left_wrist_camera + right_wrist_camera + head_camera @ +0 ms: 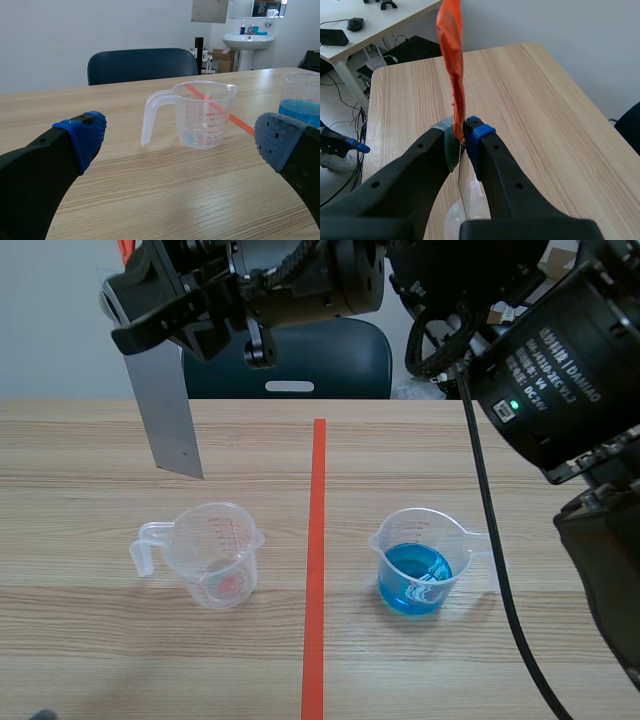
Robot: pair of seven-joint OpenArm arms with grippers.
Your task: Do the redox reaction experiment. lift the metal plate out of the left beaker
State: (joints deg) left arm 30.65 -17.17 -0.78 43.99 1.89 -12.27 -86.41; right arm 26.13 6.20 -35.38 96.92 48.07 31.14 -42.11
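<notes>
lift seemingly done: metal plate [168,410] above left beaker [218,555] | right tool [461,132] clamped on it, left tool [180,142] apart | next: steady hold

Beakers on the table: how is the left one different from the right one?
The left beaker is almost empty, with only a reddish trace at its bottom; the right beaker holds blue liquid. The left beaker's handle sticks out to the left, the right beaker's to the right, each away from the tape line. Both are clear plastic and stand upright.
</notes>
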